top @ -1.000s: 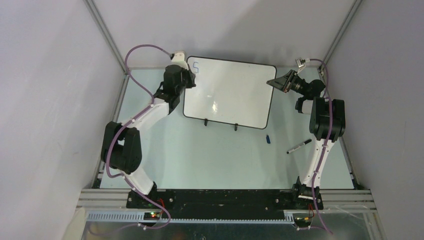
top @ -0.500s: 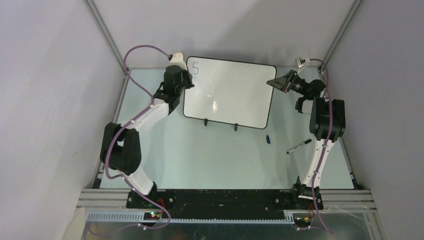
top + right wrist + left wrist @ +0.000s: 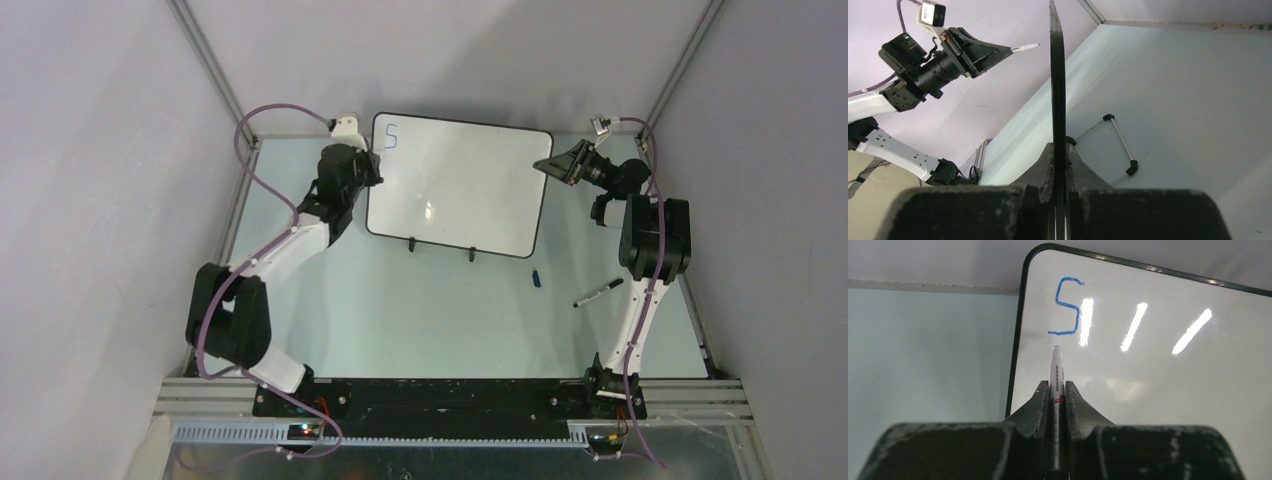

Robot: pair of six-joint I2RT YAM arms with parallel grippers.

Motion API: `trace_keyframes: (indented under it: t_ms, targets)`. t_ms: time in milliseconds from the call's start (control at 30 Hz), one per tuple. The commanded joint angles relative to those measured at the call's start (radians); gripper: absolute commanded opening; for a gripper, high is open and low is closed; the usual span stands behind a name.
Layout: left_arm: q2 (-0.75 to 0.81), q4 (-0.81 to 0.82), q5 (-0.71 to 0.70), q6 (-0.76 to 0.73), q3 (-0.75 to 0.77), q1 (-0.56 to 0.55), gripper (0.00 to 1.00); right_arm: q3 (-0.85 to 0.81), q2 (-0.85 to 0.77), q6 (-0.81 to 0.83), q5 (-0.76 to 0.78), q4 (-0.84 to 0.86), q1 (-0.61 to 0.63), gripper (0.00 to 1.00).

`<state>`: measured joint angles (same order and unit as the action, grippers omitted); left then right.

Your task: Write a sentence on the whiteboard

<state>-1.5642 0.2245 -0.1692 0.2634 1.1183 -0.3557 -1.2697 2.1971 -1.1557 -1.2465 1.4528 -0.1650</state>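
Note:
The whiteboard (image 3: 470, 190) stands tilted on its two black feet at the back of the table. Of the sentence, only a blue letter S (image 3: 391, 134) shows, in the board's top left corner (image 3: 1068, 305). My left gripper (image 3: 1057, 383) is shut on a white marker (image 3: 1056, 371), whose tip points at the whiteboard (image 3: 1158, 385) just below the S. Seen from the right wrist, the marker tip (image 3: 1027, 47) hangs a short way off the board face. My right gripper (image 3: 1059, 146) is shut on the whiteboard's black right rim (image 3: 1057, 75), also seen from above (image 3: 548, 165).
A small blue cap (image 3: 536, 278) and a black marker (image 3: 598, 291) lie on the pale table to the right of the board's feet. Grey walls and metal frame posts close in the back corners. The board's wire stand (image 3: 1120, 137) rests behind it.
My left arm has swung left and drawn back a little, taking the marker slightly away from the board's left edge. The right arm and the board have not moved.

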Motion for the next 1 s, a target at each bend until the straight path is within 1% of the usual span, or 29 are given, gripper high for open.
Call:
trace_keyframes:
  t_ms: [0, 133, 300, 633, 967]
  targets:
    - [0.101, 0.156, 0.039, 0.022, -0.052, -0.006, 0.00, 0.001, -0.058, -0.007, -0.038, 0.050, 0.009, 0.00]
    - [0.104, 0.204, 0.050, 0.027, -0.073, -0.017, 0.00, 0.000, -0.057, -0.007, -0.033, 0.051, 0.010, 0.00]
    - [0.060, 0.207, 0.068, 0.021, -0.031, -0.031, 0.00, 0.000, -0.056, -0.007, -0.029, 0.051, 0.011, 0.00]
    - [-0.027, 0.160, 0.124, 0.021, 0.062, -0.037, 0.00, 0.000, -0.059, -0.010, -0.031, 0.051, 0.012, 0.00]
    - [-0.090, 0.095, 0.129, 0.022, 0.145, -0.038, 0.00, 0.000, -0.059, -0.011, -0.033, 0.051, 0.013, 0.00]
